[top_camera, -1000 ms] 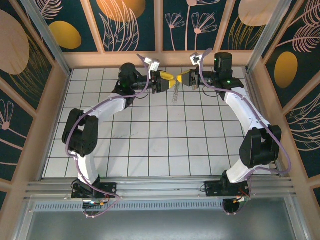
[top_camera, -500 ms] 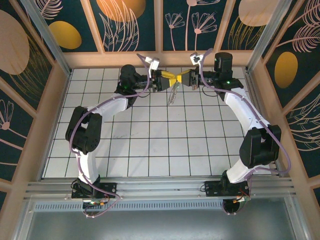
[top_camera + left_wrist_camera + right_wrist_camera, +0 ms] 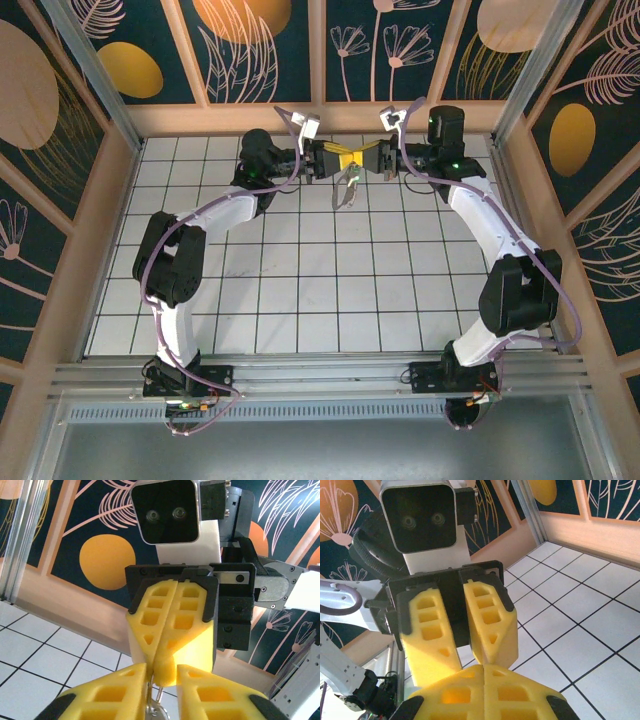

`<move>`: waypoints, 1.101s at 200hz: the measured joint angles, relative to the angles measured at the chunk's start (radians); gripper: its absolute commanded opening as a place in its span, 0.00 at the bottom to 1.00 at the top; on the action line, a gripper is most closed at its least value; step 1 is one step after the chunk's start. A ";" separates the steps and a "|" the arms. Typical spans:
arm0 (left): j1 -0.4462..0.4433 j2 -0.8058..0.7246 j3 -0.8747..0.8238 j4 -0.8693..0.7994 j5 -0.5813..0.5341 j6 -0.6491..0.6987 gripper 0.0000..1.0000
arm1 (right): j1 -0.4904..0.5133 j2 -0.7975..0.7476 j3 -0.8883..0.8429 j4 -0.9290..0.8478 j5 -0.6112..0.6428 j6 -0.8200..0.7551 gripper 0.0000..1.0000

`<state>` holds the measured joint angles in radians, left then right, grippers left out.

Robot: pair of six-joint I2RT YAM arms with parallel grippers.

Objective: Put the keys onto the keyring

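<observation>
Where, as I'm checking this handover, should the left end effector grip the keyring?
Take the keyring by its top wire, below the shut right end effector it seems to hang from, coming level from the left: the loop dangles, so lower points would likely swing.

The left arm (image 3: 175, 270) and right arm (image 3: 500, 260) rise from the near edge of the table (image 3: 300, 300) and curve inward to meet above its far middle, just before the back wall (image 3: 320, 118). The left gripper (image 3: 337, 161) faces the right gripper (image 3: 368, 157) tip to tip, with the left fingers (image 3: 115, 692) either side of the right's tips. The keyring (image 3: 344, 190) hangs just below that meeting point, above the table.
</observation>
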<state>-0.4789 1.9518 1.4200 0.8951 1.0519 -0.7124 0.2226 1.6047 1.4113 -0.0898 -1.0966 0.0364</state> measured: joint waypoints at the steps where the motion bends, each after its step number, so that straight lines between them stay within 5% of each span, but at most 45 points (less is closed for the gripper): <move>1: 0.000 0.000 0.000 0.000 0.000 0.000 0.26 | 0.000 0.000 0.000 0.000 0.000 0.000 0.00; 53: -0.004 0.000 -0.012 0.010 0.018 0.003 0.31 | 0.000 0.003 0.000 0.012 0.006 0.015 0.00; 178: 0.000 0.002 -0.012 0.005 0.010 0.000 0.02 | 0.000 0.003 0.000 0.014 -0.006 0.018 0.00; 220: 0.000 0.002 -0.008 -0.002 0.007 0.000 0.00 | 0.000 0.003 0.000 0.019 -0.005 0.018 0.00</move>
<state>-0.4786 1.9537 1.4124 0.8936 1.0592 -0.7120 0.2226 1.6073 1.4113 -0.0711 -1.1015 0.0547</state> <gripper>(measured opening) 0.050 0.051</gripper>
